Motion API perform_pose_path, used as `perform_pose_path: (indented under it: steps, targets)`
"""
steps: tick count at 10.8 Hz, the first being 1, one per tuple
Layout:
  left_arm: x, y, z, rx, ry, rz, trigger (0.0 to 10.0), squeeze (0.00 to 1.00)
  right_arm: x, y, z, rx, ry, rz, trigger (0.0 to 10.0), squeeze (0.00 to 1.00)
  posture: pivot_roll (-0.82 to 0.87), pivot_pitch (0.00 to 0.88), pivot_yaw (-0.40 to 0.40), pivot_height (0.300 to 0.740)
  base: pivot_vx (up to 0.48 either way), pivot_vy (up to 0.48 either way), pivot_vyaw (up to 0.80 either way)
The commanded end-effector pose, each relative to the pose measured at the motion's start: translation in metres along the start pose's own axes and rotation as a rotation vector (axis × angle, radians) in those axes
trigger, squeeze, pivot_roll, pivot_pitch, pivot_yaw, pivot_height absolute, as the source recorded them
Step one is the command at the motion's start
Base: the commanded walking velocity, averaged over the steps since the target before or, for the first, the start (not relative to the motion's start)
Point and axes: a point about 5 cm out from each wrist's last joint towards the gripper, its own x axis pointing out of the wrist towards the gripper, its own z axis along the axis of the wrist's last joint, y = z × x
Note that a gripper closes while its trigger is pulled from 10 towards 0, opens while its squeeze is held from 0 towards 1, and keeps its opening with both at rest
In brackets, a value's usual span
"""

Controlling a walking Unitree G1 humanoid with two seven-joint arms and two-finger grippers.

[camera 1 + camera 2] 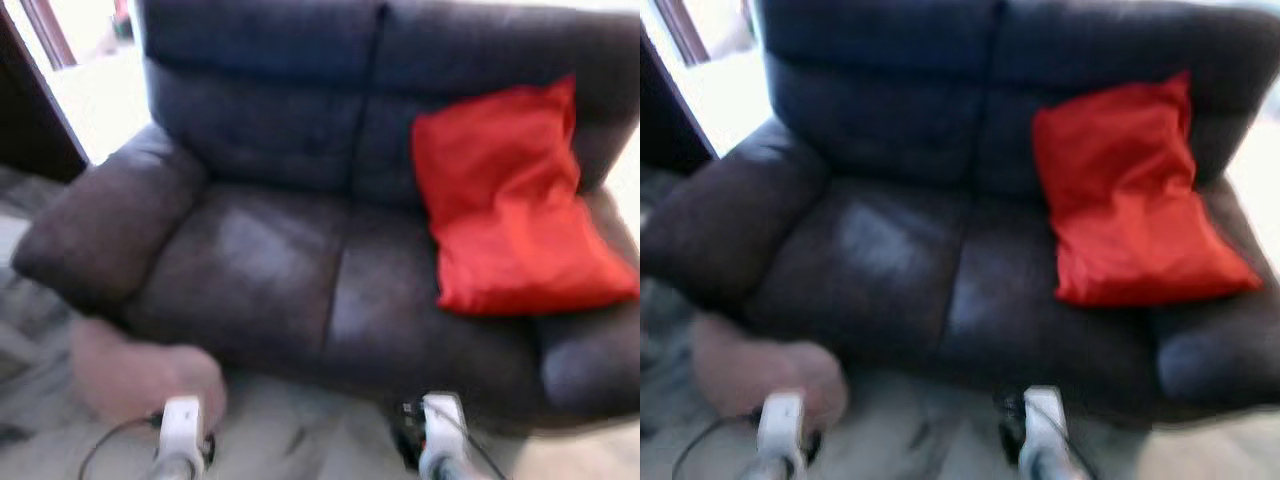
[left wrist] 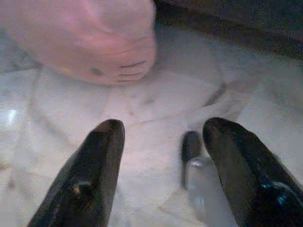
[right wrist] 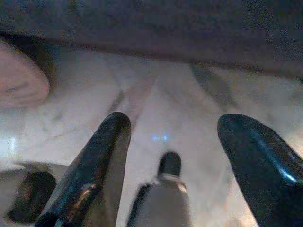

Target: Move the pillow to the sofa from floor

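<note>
- Task object: the pink pillow [image 1: 140, 375] lies on the pale marble floor [image 2: 156, 118], at the foot of the dark sofa [image 1: 300, 270] below the sofa's left armrest. It is not on the seat, so the transfer is not yet done
- The sofa seat is largely free on the left side. A red cushion [image 1: 510, 205] leans against the backrest on the right side
- Left gripper [image 2: 163, 137]: fingers spread apart, holding nothing, hovering above the floor. In the left wrist view the pink pillow sits ahead of the fingertips, near but not touching
- Right gripper [image 3: 173, 137]: fingers spread apart, holding nothing, above bare floor in front of the sofa base. An edge of the pink pillow shows at the side of its view
- Both silver forearms show low in the head views, in front of the sofa; the views are blurred
- Progress judgement: early stage. No grasp is made. Remaining steps: close in on the pillow, grip it, lift it, place it on the free seat area
</note>
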Motion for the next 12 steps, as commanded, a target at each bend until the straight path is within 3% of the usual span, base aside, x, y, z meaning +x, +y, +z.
perform_pose_path:
  steps: [1,12]
  targets:
    - [-0.0010,0.0052,-0.0042,0.005,0.016,0.010,10.0,0.00,0.0003,0.0010,0.0004,0.007,0.001,0.003,10.0,0.00,0.13,0.117,-0.050,0.740,0.000,0.330,0.00]
    - [-0.0016,-0.0013,-0.0073,0.010,0.022,0.000,10.0,0.00,-0.0012,-0.0042,-0.0019,-0.003,0.005,-0.002,10.0,0.00,0.14,0.110,-0.050,0.740,0.000,0.329,0.00]
